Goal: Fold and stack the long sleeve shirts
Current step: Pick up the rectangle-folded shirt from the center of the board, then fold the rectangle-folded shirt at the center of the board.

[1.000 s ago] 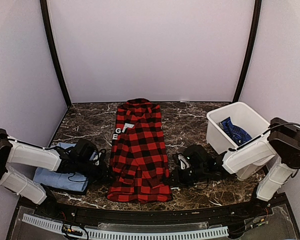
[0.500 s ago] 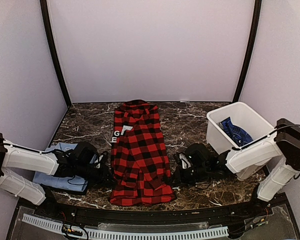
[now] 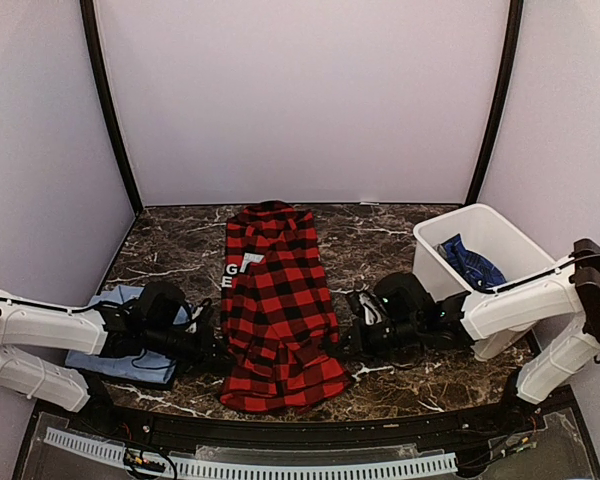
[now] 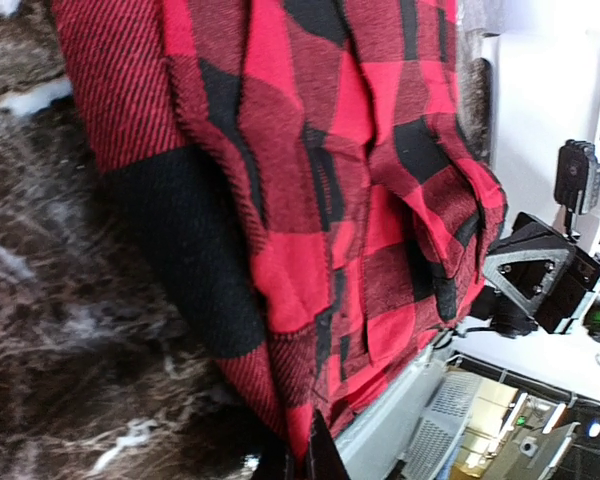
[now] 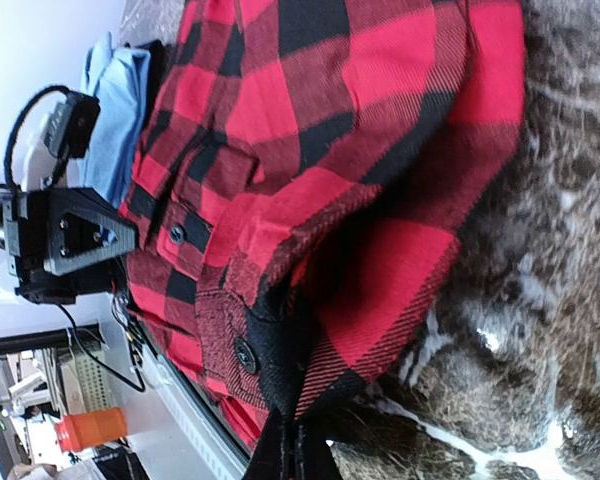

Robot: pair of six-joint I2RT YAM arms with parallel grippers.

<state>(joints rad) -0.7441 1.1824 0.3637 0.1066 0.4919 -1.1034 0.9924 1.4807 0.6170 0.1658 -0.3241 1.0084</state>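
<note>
Camera up top: red-and-black checked flannel shirt (image 3: pixel 280 300) lies mid-frame on the dark marble bench (image 3: pixel 380 235), left gripper (image 3: pixel 218 351) and right gripper (image 3: pixel 344 345) at its lower sides. Left wrist: gripper pinching the shirt's hem, bottom centre. Right wrist: gripper clamped on the flannel edge, bottom too.

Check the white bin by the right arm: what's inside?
A crumpled dark blue patterned shirt lies inside the white bin. The bin floor under the shirt and behind the near wall is hidden, so anything beneath can't be seen.

White bin (image 3: pixel 432 268) right, light blue shirt (image 3: pixel 115 365) left
</note>
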